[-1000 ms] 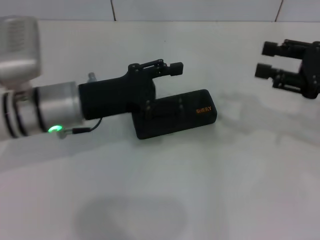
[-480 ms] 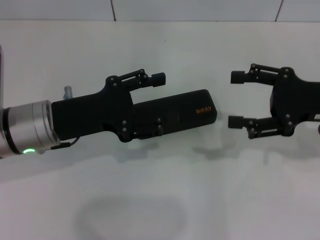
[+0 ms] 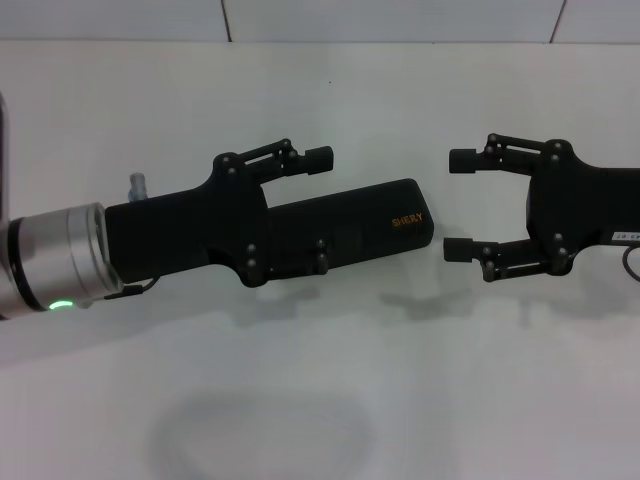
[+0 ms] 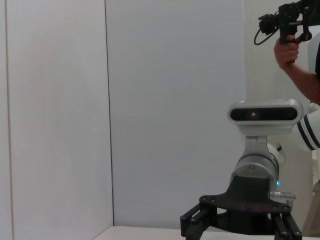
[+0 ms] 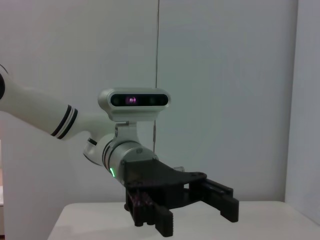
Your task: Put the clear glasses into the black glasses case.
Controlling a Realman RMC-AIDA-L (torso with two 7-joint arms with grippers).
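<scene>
The black glasses case [image 3: 390, 222] lies shut on the white table, its orange lettering facing up near its right end. My left gripper [image 3: 330, 212] hovers over the case's left half. It is open, with the upper finger [image 3: 318, 157] beyond the case's far side and the lower finger lost against the black lid. My right gripper [image 3: 458, 205] is open just off the case's right end, pointing at it without touching. The right wrist view shows the left gripper [image 5: 197, 216] open. The clear glasses show in no view.
White table [image 3: 320, 380] spreads all around the case, with a tiled wall edge along the back. In the left wrist view, a person's hand holds a camera rig [image 4: 287, 22] at the upper right, behind my right arm.
My right gripper came in from the far right to just off the case's right end. My left gripper drew back to the left along the case. The case did not move.
</scene>
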